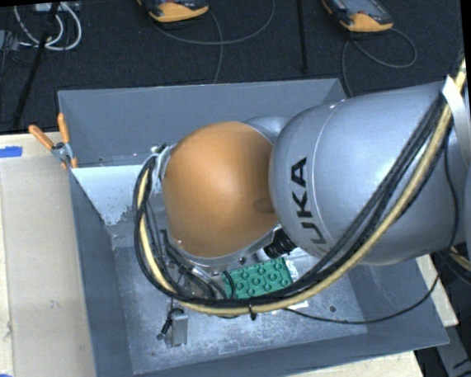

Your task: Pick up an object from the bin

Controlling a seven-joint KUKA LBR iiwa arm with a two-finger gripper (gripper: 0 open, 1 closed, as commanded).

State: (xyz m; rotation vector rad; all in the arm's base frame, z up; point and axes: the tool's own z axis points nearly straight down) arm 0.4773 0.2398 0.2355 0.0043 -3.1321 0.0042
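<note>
My gripper (176, 328) pokes out below the orange dome on the wrist, low over the bin's floor near the front left. A green studded building plate (262, 278) lies flat on the floor to its right, partly hidden under the arm and cables. The gripper is apart from the plate, and I see nothing held in it.
The big grey arm and its orange dome cover most of the bin's middle and right, with black and yellow cables looped around the dome. A pale flat scrap (299, 305) shows just in front of the green plate. Bare floor shows along the front and left.
</note>
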